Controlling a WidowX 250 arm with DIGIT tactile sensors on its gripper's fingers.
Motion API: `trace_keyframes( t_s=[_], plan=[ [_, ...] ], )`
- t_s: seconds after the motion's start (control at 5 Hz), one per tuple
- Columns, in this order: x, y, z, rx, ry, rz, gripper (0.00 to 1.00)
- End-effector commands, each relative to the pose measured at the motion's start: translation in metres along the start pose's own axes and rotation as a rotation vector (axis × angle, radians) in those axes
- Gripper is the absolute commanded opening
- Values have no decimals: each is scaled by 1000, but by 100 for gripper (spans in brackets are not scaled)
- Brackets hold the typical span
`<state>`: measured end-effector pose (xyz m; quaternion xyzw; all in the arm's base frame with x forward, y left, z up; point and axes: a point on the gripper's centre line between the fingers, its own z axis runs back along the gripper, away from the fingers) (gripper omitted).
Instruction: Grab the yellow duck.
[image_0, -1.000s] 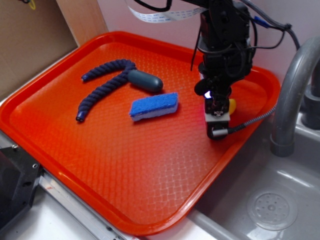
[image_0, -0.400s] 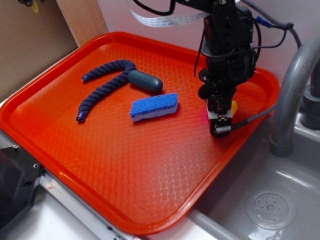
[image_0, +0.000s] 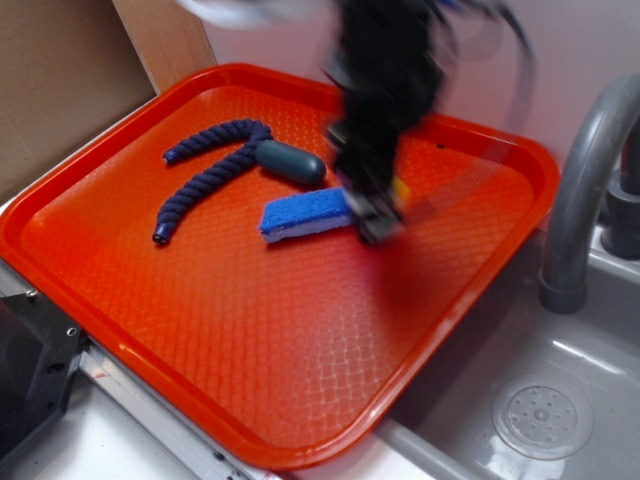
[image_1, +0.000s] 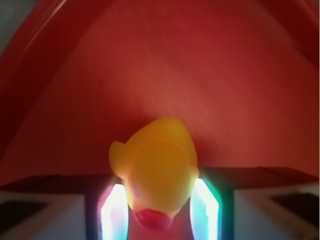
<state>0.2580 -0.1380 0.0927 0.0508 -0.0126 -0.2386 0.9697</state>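
Blurred black arm (image_0: 385, 95) trailing dark cables; gripper (image_1: 159, 207) pads glow white-green.

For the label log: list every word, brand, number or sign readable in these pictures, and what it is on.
None can be read. The orange tray, blue sponge and yellow duck show no print. The hand is motion-blurred in the exterior view, so any marking there is unreadable.

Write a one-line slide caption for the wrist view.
Wrist view: the yellow duck, beak toward the camera, is clamped between the pincer's two glowing fingers above the orange tray.
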Motion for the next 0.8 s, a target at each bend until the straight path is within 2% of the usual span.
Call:
trace_keyframes(
  t_s=[0.0,0.2,0.4,0.6],
  plan=[
    [-68,30,64,73,-29,433,0],
    [-96,39,82,53,-42,513,0],
    [-103,44,86,30,-60,539,0],
    [-97,53,78,11,-51,505,0]
  ],
)
